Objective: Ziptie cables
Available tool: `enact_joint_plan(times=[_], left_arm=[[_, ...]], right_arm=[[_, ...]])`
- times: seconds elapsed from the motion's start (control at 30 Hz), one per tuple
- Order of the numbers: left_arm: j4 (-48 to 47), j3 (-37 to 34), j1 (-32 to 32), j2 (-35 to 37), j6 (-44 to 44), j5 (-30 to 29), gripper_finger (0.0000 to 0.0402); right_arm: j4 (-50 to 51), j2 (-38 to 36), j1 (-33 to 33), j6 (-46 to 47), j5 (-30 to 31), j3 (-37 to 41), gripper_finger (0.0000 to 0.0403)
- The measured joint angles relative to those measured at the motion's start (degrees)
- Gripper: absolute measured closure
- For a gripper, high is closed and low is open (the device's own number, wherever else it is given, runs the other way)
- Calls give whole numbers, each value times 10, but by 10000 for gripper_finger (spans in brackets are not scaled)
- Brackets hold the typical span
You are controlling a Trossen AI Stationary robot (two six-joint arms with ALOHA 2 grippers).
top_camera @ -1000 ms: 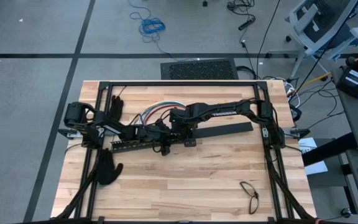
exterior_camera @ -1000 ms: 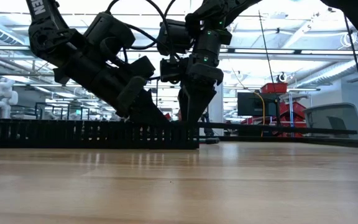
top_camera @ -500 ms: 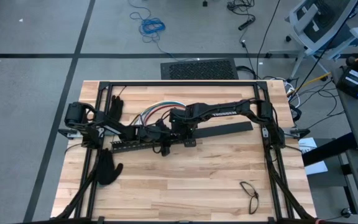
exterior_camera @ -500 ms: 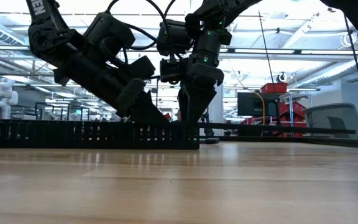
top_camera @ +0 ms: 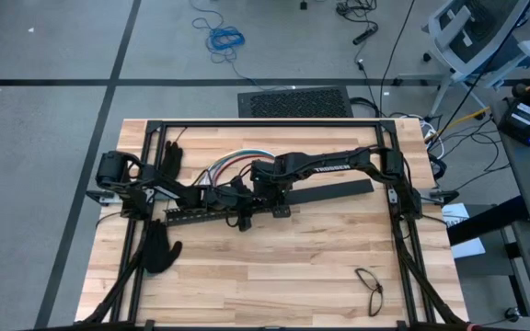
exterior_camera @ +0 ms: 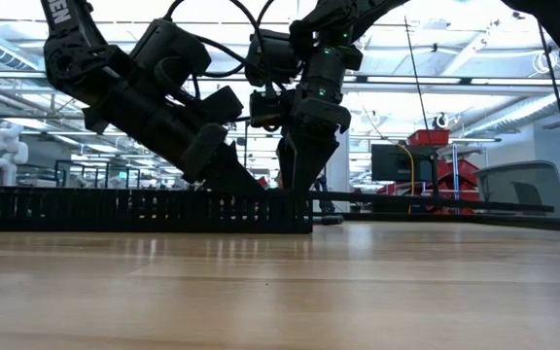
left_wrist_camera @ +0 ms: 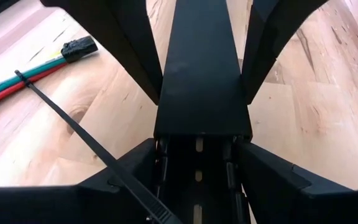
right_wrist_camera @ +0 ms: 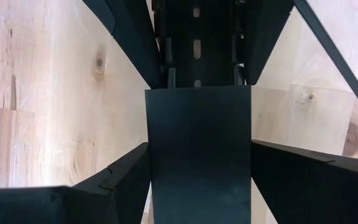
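Mid-table, a long slotted black bar (top_camera: 201, 213) lies end to end with a flat black bar (top_camera: 334, 193). My left gripper (top_camera: 239, 204) comes slanting from the table's left and is shut on the slotted bar. My right gripper (top_camera: 270, 197) points steeply down, shut on the flat bar next to the joint. The cables (top_camera: 233, 165), red, green and white, lie in a loop on the table behind the grippers. A ziptie (left_wrist_camera: 73, 127) circles the bundle (left_wrist_camera: 17, 78). Its thin tail runs up off the table, over my left gripper's left finger. My left gripper has the slotted bar's end (left_wrist_camera: 197, 177) between its two fingers (left_wrist_camera: 126, 180), one on each long side, lying across it. It comes slanting down from the table's left. The bar rests on the table. My right gripper pinches the flat bar's end (right_wrist_camera: 197, 155) by its two long edges, its fingers (right_wrist_camera: 120, 186) steeply down from above and across the bar. That end meets the slotted bar (right_wrist_camera: 196, 37). Whether it is lifted off the wood does not show.
Two black gloves lie at the left, one far (top_camera: 169, 161) and one near (top_camera: 159, 248). A pair of glasses (top_camera: 369, 287) sits near the front right. A black frame (top_camera: 265, 122) rims the table. Bare wood fills the near half.
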State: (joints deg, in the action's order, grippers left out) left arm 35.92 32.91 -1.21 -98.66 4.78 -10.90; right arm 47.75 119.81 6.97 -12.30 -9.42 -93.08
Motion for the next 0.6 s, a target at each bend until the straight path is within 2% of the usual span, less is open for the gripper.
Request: enact_joint_plan(times=[0.6], left_arm=[[7, 0, 0, 0, -7, -3, 189]], right_arm=[[-1, 0, 0, -6, 1, 0, 158]])
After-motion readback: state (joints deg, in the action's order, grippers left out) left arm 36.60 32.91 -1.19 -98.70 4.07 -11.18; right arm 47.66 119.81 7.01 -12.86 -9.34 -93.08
